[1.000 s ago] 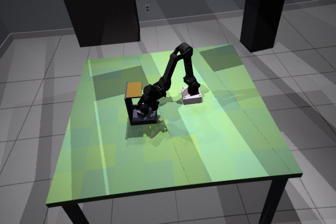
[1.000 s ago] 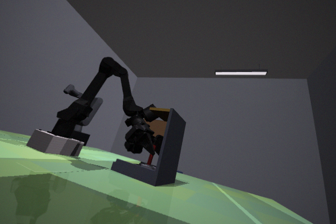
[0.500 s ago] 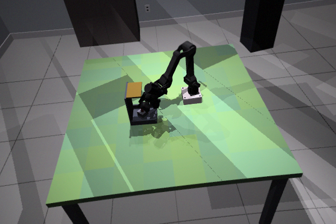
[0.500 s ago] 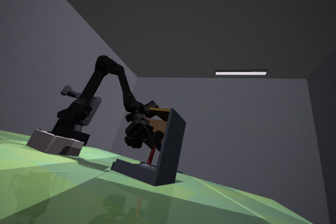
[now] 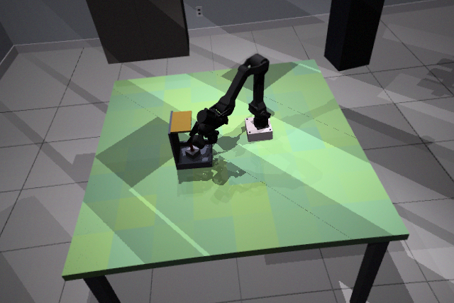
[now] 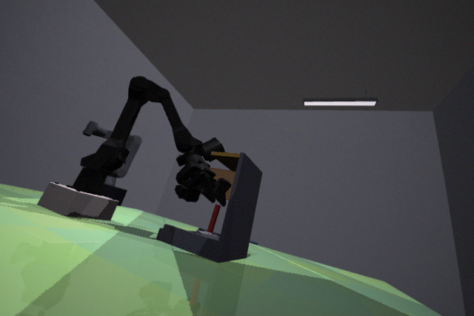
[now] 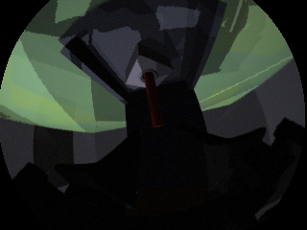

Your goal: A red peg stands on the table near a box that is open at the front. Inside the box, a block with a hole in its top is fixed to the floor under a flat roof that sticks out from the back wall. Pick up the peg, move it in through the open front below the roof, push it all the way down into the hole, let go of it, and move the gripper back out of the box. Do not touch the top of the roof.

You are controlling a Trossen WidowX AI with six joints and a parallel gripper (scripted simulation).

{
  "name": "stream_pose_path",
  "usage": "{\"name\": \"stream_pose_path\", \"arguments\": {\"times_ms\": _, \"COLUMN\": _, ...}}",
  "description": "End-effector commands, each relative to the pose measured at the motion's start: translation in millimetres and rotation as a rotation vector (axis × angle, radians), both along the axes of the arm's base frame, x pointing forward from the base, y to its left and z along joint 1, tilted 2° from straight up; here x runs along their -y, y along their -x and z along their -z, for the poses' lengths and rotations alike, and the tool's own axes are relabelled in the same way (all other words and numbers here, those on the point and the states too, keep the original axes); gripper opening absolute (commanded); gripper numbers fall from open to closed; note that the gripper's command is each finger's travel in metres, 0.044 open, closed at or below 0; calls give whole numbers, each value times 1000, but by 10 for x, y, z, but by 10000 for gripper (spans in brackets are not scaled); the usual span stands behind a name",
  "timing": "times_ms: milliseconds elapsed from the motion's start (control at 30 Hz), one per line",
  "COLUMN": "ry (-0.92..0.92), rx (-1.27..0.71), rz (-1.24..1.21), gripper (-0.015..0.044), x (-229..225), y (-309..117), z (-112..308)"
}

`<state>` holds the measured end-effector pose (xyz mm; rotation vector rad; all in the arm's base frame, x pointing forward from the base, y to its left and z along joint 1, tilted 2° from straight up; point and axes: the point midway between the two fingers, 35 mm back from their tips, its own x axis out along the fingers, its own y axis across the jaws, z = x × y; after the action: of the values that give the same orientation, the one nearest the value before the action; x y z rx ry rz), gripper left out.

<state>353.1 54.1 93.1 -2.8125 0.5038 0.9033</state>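
The red peg [image 5: 191,147] [image 6: 213,218] [image 7: 153,101] stands in the hole of the grey block [image 5: 192,153] [image 7: 135,75], with a long part showing above it. How deep its lower end sits cannot be told. The block is on the floor of the dark box [image 5: 194,165] [image 6: 243,209]. The orange roof [image 5: 181,121] [image 6: 226,155] sticks out from the back wall above. My gripper [image 6: 218,203] [image 7: 157,129] is open and holds nothing. Its fingertips are below the roof, around or just above the peg's top. In the top view the fingers partly hide the peg.
The box's back wall [image 5: 174,145] rises close beyond the fingers. My wrist is close to the roof's front edge, and the gap is hard to judge. The arm's white base [image 5: 259,133] [image 6: 78,203] stands on the green table [image 5: 293,200] in front of the box's open side.
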Motion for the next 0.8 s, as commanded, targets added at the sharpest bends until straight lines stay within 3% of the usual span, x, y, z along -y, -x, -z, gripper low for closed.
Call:
{"name": "stream_pose_path", "arguments": {"times_ms": 0, "ry": -2, "rx": 7, "rz": 2, "gripper": 220, "x": -8, "y": 27, "z": -64}}
{"name": "stream_pose_path", "arguments": {"times_ms": 133, "ry": -2, "rx": 7, "rz": 2, "gripper": 220, "x": -9, "y": 29, "z": -66}}
{"name": "stream_pose_path", "arguments": {"times_ms": 367, "ry": 0, "rx": 0, "rz": -2, "gripper": 36, "x": -9, "y": 21, "z": -37}}
{"name": "stream_pose_path", "arguments": {"times_ms": 533, "ry": 0, "rx": 0, "rz": -2, "gripper": 3, "x": -9, "y": 21, "z": -37}}
{"name": "stream_pose_path", "arguments": {"times_ms": 767, "ry": 0, "rx": 1, "rz": -2, "gripper": 0, "x": -9, "y": 21, "z": -35}}
